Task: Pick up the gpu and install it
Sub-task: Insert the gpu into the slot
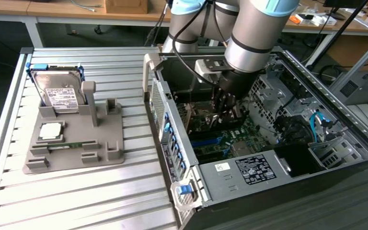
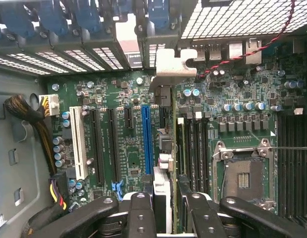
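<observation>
Hand (image 2: 164,218) gripping the gpu (image 2: 163,186) edge-on inside the computer case (image 1: 165,115).
Install step in hand, I judge: the card hangs over the motherboard (image 2: 124,148), just beside the long blue slot (image 2: 148,139), apparently unseated. Seating calls for its edge squared over that slot and an even press.

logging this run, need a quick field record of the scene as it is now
gripper: inside the open pc case, shut on the gpu
gpu: held edge-on over the motherboard, beside the long blue slot
seated: cannot tell
gray holder: outside the case, carrying the hard drive and memory stick
</observation>
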You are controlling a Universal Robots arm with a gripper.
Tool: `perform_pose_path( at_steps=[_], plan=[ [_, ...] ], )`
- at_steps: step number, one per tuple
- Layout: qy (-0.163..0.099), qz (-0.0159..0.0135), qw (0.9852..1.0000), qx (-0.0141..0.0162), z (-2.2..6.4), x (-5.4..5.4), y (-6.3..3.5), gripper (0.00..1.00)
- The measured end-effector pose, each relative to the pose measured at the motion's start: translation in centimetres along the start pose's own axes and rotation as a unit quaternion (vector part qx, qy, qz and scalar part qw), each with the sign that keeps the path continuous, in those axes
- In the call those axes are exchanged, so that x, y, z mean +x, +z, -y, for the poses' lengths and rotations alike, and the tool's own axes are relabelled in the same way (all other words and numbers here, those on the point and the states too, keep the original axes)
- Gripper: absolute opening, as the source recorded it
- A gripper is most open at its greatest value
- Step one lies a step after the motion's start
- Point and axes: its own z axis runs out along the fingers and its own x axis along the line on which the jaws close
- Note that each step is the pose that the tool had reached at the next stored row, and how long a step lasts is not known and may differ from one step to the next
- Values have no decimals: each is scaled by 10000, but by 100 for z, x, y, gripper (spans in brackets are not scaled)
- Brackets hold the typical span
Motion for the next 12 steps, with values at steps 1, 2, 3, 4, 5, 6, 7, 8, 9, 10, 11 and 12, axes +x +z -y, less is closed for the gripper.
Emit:
perform_pose_path(
  at_steps=[1,2,3,4,5,6,7,8,9,10,11,12],
  plan=[
    [0,0,10000,0,-2,2,2,30],
    [-1,0,10000,0,-3,4,4,30],
    [0,-1,10000,0,-6,5,5,30],
    [0,-1,10000,0,-10,7,6,30],
    [0,-1,10000,0,-14,10,6,30],
    [0,-1,10000,0,-21,14,6,30],
    [0,-1,10000,0,-27,20,7,30],
    [0,-1,10000,0,-30,29,7,30],
    [0,-2,10000,0,-33,43,7,30],
    [0,-2,10000,0,-36,60,7,30],
    [0,-2,10000,0,-37,100,8,30],
    [0,-2,10000,0,-36,126,9,30]
  ],
)
